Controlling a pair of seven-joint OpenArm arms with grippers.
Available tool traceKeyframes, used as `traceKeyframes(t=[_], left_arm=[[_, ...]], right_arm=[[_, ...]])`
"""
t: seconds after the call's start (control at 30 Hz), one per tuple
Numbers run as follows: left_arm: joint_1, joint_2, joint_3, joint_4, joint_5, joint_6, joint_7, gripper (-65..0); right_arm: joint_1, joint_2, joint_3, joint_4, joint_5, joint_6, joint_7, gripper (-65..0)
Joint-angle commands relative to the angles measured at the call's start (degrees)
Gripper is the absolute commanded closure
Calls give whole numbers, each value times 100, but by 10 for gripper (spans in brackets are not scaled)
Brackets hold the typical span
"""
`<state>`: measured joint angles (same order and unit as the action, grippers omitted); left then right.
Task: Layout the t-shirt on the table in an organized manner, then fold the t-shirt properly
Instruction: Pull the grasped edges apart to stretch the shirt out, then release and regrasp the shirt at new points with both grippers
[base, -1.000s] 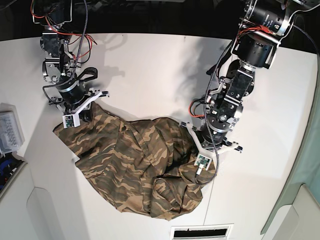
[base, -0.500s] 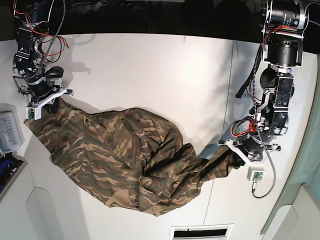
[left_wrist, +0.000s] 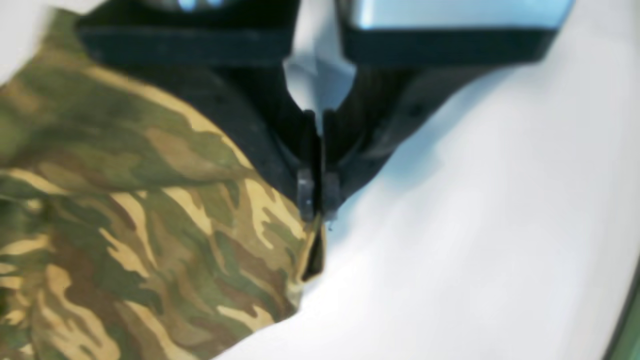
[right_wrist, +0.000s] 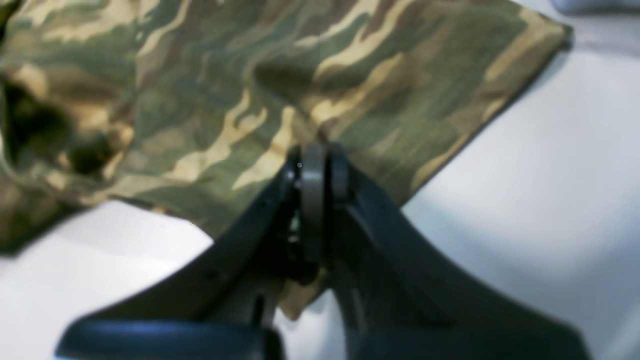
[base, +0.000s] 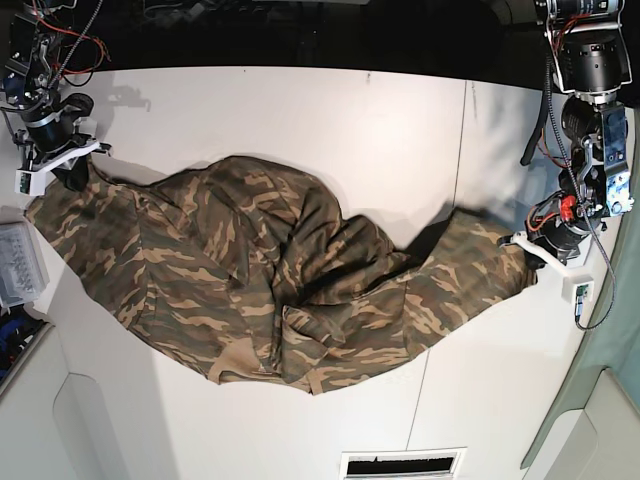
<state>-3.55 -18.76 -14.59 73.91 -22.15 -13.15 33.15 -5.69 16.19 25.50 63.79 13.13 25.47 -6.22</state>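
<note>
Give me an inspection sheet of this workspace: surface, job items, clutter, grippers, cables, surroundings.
Surface: white table, thin dark seam.
Job's things: camouflage t-shirt spread wide, bunched in the middle.
Clutter: clear plastic box at the table's edge.
Grippers: left gripper shut on the shirt's edge; right gripper shut on another edge.
Cables: red and black wires on the right arm; black cable on the left arm.
Surroundings: vent slot at the near edge.

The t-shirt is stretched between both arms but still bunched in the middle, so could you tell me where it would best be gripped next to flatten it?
Probably the near hem of the t-shirt, approached from the table's front edge. Both the left gripper and the right gripper already pinch its far corners, while the folds pile up mid-cloth and that lower edge lies loose.
</note>
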Motion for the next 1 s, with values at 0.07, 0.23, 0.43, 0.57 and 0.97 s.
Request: traceKeyframes(t=[0.07, 0.23, 0.43, 0.57, 0.97], left_arm=[[44, -129, -22, 105, -61, -31, -70, 0], [55, -142, -22, 170, -518, -896, 203, -264], [52, -140, -20, 1054, -925, -1259, 243, -284], [52, -140, 227, 1674, -1137, -1521, 219, -284], [-190, 188, 2529, 1585, -42, -929, -861, -284]], right_arm=[[28, 90, 39, 50, 260, -59, -90, 0], [44, 81, 37, 50, 402, -59, -90, -57], [39, 83, 37, 92, 586, -57, -98, -300], [42, 79, 37, 369, 841, 109, -284, -299], [61, -529, 24, 1506, 1283, 562, -1029, -299]])
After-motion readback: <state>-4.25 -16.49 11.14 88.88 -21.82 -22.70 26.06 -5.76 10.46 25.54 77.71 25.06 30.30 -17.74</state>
